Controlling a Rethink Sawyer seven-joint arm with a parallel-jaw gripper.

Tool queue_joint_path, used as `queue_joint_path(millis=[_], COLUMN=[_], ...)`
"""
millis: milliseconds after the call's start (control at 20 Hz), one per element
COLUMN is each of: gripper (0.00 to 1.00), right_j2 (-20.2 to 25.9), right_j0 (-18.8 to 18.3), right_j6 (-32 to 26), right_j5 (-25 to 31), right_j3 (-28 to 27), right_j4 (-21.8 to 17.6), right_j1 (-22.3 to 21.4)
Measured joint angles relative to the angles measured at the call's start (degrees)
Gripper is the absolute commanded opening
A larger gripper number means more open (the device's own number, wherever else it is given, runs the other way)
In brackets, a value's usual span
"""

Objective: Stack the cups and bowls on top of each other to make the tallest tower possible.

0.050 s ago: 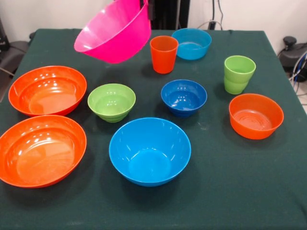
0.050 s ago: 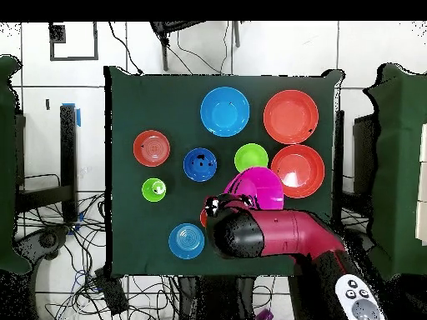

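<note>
Dark green tablecloth (image 1: 230,191); pink bowl (image 1: 115,33) tilted, aloft over far side, beside orange cup (image 1: 163,53); gripper (image 2: 218,205) at its rim, fingers hidden, grip impossible to tell; large blue bowl (image 1: 149,151) near front; green cup (image 1: 238,74) right.

Large pink bowl (image 1: 115,32) hangs tilted above other bowls and cups.

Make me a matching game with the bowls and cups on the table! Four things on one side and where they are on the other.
Things:
1. pink bowl
2. green cup
3. large blue bowl
4. orange cup

Where:
A. standing behind the smaller orange bowl
B. lifted and tilted above the table
C. standing beside the light blue bowl
D. resting on the table, next to two large orange bowls

Pairs: 1-B, 2-A, 3-D, 4-C
</note>
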Motion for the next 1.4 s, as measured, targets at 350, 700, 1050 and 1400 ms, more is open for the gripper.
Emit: queue_joint_path(millis=[350, 700, 1050, 1400], gripper=[0.0, 0.0, 0.0, 0.0], right_j2=[3.46, 5.08, 5.17, 5.15], right_j0=[-0.02, 0.36, 1.62, 4.2], right_j6=[0.0, 0.0, 0.0, 0.0], right_j5=[3.73, 8.19, 11.12, 12.6], right_j3=[1.62, 2.43, 2.34, 0.46], right_j4=[3.68, 7.88, 9.83, 9.79], right_j1=[-5.26, -9.85, -12.05, -11.55])
